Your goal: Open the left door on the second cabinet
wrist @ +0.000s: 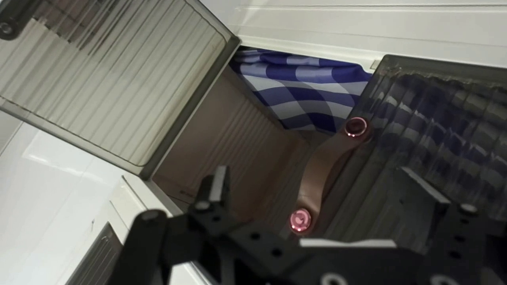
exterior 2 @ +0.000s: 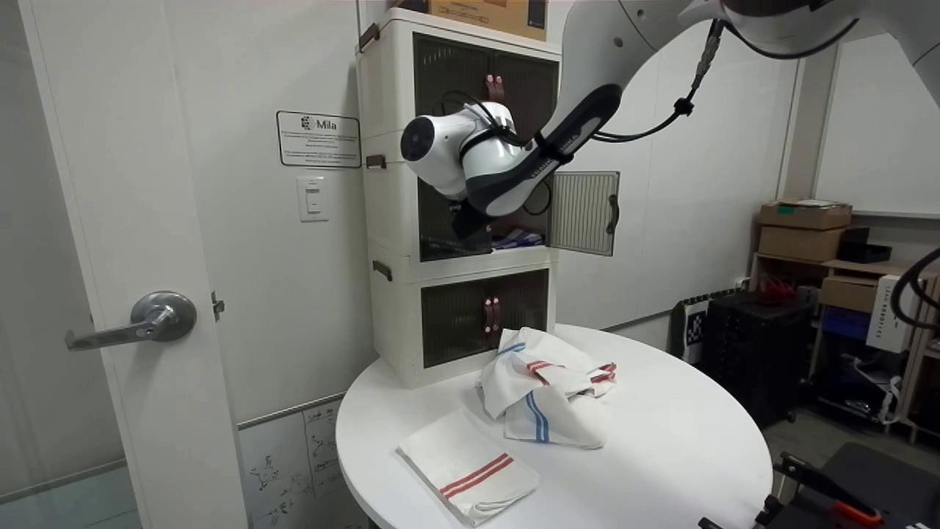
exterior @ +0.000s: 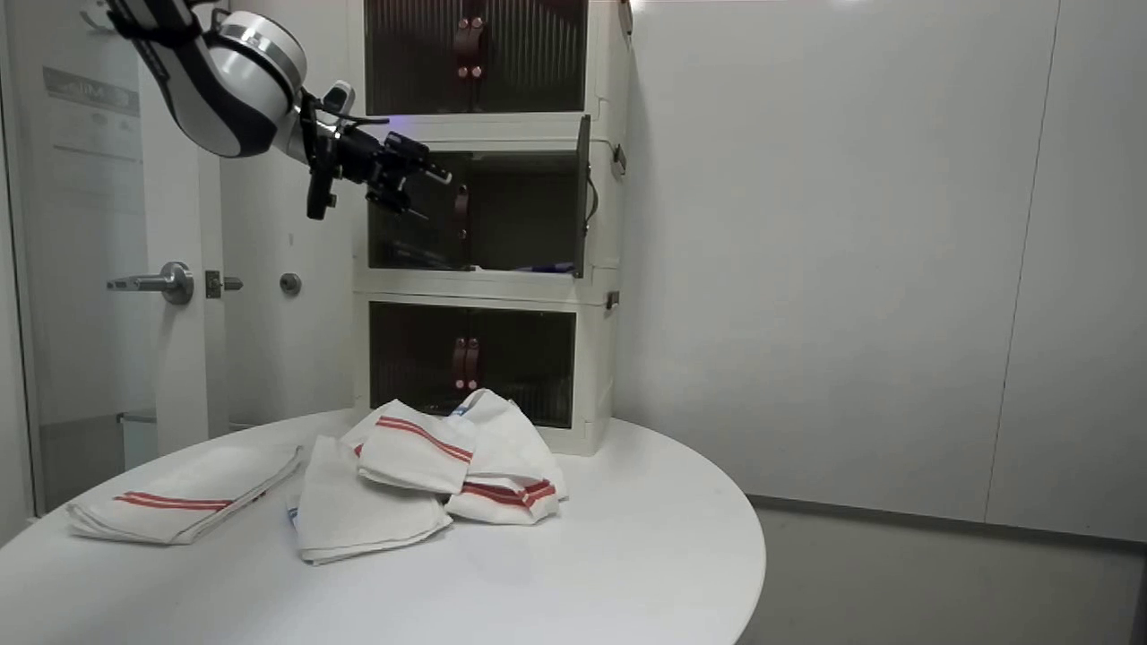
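Hand (wrist: 312,170) spread, a broad gap between its two fingertips, hovers before the left door (wrist: 447,130) of the second cabinet (exterior 2: 389,213), the middle one of three stacked units. The left door, a dark, ribbed, see-through panel, is closed and falls on the right of the wrist view. Its red-brown strap handle (wrist: 317,178), fixed by two shiny pink studs (wrist: 300,220), appears between the fingertips there; whether either one touches it cannot be told. Opposite, the right door (exterior 2: 585,213) stands open in both exterior views, baring a blue-and-white checked cloth (wrist: 313,85) at the bottom inside. A Franka arm (exterior 2: 507,184), cut by the top edge of both exterior views, carries the hand and, in an exterior view, blocks part of the second cabinet's front.

Above and below, the upper cabinet (exterior 2: 385,88) and the lower cabinet (exterior 2: 393,323) are closed, each with two strap handles (exterior: 473,363) side by side. A cardboard box (exterior 2: 485,11) rests on the upper cabinet; the lower cabinet stands on a round white surface (exterior: 663,555).

In front of the lower cabinet lies a rumpled heap of white towels (exterior 2: 547,389) striped in red and blue; near it lies a folded towel (exterior 2: 470,470) with red stripes. Beside the cabinets, a wall (exterior 2: 294,294) carries a Mila sign (exterior 2: 319,139) above a light switch (exterior 2: 313,200), and a white room door (exterior 2: 176,441) has a metal lever handle (exterior 2: 158,323).
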You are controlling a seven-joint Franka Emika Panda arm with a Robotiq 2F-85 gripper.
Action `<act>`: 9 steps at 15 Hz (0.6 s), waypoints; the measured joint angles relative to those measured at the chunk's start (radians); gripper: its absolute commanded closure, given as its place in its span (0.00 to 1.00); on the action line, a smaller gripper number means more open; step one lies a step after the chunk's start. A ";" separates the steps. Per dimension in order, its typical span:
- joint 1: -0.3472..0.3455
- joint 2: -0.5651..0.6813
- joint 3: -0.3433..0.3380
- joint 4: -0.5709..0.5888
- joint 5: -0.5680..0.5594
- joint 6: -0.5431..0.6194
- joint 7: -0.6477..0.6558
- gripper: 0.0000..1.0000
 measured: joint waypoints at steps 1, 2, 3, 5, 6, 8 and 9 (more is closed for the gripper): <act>0.000 0.011 -0.004 0.013 0.000 0.000 -0.001 0.00; 0.000 0.020 -0.007 0.025 0.000 0.000 -0.001 0.00; 0.000 0.030 -0.009 0.037 0.000 0.000 -0.002 0.00; 0.000 0.046 -0.014 0.058 0.000 0.000 -0.002 0.00; 0.000 0.054 -0.017 0.067 0.000 0.000 -0.002 0.00; 0.000 0.066 -0.024 0.081 0.000 0.000 -0.002 0.00; 0.000 0.071 -0.028 0.086 0.000 0.000 -0.002 0.00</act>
